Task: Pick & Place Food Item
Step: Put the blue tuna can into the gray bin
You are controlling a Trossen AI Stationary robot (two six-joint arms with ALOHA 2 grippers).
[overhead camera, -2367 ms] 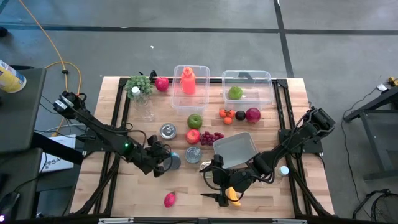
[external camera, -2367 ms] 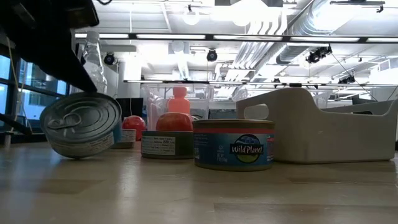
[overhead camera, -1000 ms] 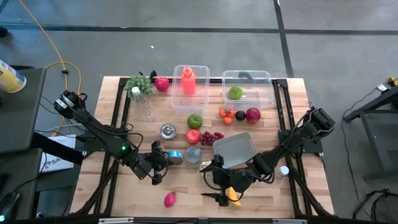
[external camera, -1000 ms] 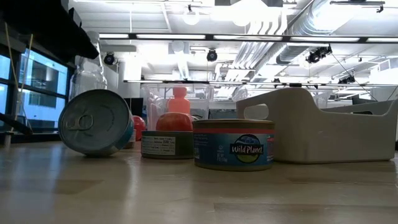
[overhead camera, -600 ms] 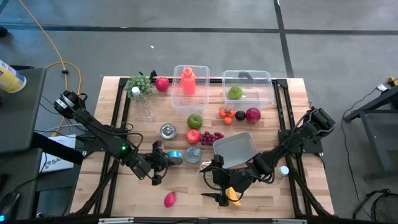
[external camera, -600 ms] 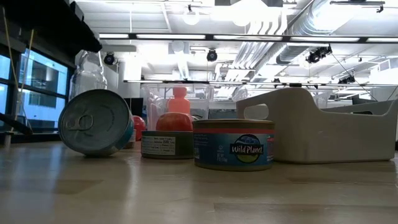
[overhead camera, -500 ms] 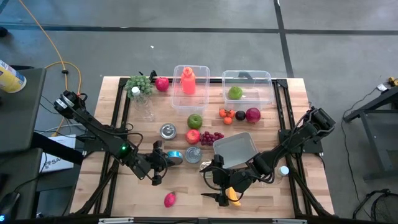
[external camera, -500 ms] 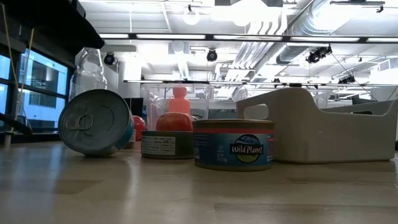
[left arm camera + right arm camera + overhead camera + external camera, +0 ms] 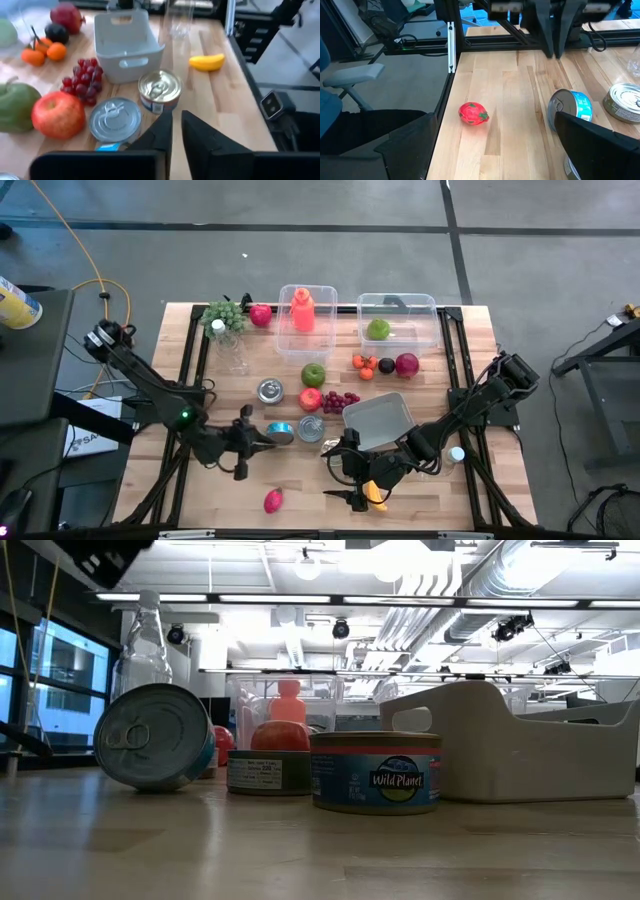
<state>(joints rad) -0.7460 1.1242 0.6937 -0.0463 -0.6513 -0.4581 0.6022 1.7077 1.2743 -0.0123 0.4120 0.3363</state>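
A blue-labelled tin can (image 9: 280, 432) lies on its side on the wood table, lid end toward the left (image 9: 152, 737), (image 9: 114, 120), (image 9: 570, 107). My left gripper (image 9: 257, 442) is slightly open. It hangs just left of the can, above the table, touching nothing (image 9: 176, 116), (image 9: 554, 47). My right gripper (image 9: 335, 478) is open and hovers near the table's near edge, beside a yellow banana (image 9: 376, 493), (image 9: 206, 61) that lies flat on the table. A pink-red fruit (image 9: 272, 500), (image 9: 472, 113) lies alone close to the near edge.
An upright Wild Planet can (image 9: 311, 428), (image 9: 375, 773), a second silver can (image 9: 269, 390), a red apple (image 9: 310, 398), grapes (image 9: 340, 400) and a grey bin (image 9: 380, 420) crowd the middle. Two clear containers (image 9: 307, 308), (image 9: 398, 320) stand at the far edge. Bare wood lies near the pink fruit.
My left gripper has drawn back from the blue can toward the table's left edge and risen; its dark bulk has left most of the low view's upper corner. The can has shifted a little right and tipped further onto its side. The right arm has kept still.
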